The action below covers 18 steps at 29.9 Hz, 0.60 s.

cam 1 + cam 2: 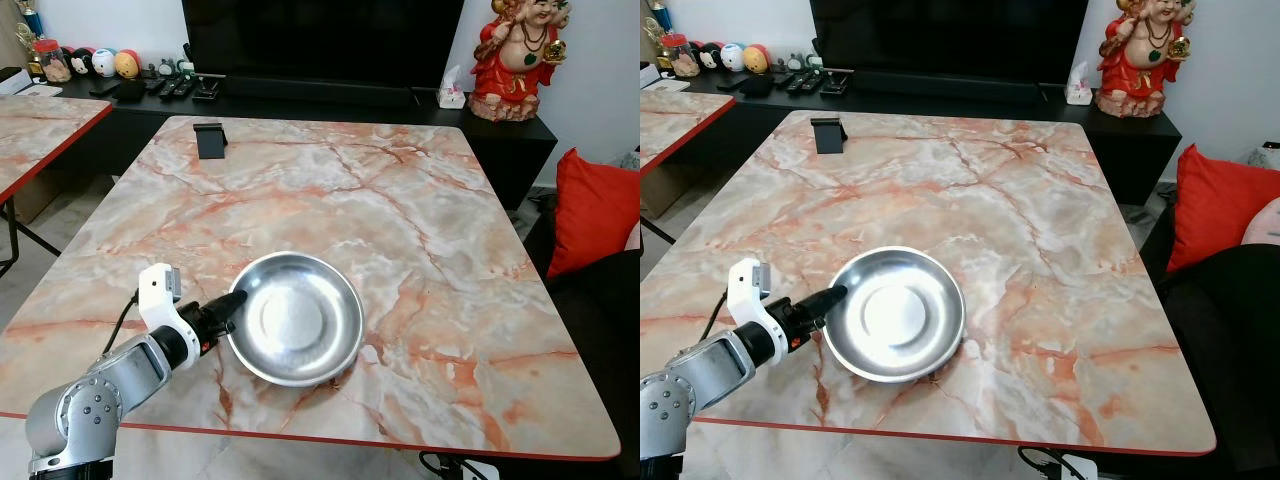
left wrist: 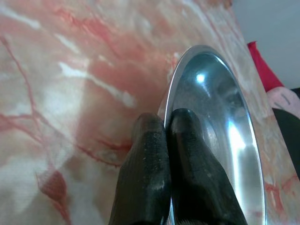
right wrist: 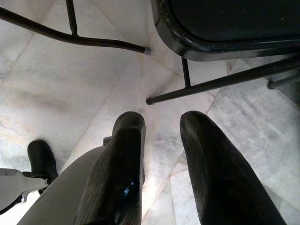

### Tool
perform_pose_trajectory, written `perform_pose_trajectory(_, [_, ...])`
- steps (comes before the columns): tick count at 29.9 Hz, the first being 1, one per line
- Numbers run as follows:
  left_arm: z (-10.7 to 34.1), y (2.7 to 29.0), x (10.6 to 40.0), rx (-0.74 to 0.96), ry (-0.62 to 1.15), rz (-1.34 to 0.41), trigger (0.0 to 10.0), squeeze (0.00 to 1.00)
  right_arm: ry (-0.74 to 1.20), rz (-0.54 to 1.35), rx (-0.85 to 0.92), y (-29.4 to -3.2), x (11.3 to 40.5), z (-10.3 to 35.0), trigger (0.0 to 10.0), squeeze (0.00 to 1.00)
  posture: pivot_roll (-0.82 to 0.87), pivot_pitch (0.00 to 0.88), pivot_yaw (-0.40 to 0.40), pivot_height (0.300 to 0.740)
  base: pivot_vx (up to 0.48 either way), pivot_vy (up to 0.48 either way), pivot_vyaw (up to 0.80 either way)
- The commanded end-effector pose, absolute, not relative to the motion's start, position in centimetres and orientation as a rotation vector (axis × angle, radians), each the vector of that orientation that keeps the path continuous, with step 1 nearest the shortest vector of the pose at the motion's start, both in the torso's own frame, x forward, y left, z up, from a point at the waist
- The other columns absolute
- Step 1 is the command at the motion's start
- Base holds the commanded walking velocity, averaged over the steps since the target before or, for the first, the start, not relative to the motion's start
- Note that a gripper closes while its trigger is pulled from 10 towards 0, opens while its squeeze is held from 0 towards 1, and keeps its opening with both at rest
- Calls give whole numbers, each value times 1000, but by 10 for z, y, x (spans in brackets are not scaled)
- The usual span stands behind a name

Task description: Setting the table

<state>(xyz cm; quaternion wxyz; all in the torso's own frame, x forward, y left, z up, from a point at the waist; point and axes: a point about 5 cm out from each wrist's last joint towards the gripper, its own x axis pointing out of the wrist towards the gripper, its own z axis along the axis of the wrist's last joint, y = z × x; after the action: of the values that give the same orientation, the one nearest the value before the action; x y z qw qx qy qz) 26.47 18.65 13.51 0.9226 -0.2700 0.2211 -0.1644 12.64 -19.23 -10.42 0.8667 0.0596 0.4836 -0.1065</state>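
One steel dish (image 1: 297,318), shallow and round, held just above the marble table (image 1: 420,230) close to its near edge and left of centre. That puts it within reach of a seat on this side, as a place setting would be.

Left gripper (image 1: 236,297): reaching in from the near-left corner, fingers (image 2: 150,154) pressed together on the dish's left rim, one above and one below the lip. Pinching the thin edge is likely the only way two long fingers can carry so flat a piece, and it lets the dish be set down level.

Right gripper (image 3: 161,124): hanging idle below table height, fingers apart, nothing between them; floor tiles and chair legs (image 3: 201,86) beyond it.

Mid-table: bare marble, no further settings laid, so the task looks to be at an early stage.

Far edge, left: small black stand (image 1: 210,139), upright.

Beyond the table: low black cabinet (image 1: 300,100) carrying remote controls, round toys, a tissue box (image 1: 451,93) and a red figurine (image 1: 518,55). Red cushion (image 1: 590,210) to the right.
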Motion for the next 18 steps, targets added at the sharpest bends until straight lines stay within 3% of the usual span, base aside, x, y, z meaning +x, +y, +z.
perform_pose_trajectory(1, [141, 184, 264, -565, 444, -362, 10000, 0, 1024, -242, 130, -194, 123, -105, 10000, 0, 52, 0, -19, 740, 0, 0, 0])
perform_pose_trajectory(18, [123, 180, 255, -496, 562, -377, 10000, 0, 1025, -250, 129, -194, 123, -105, 10000, 0, 46, 0, -19, 740, 0, 0, 0])
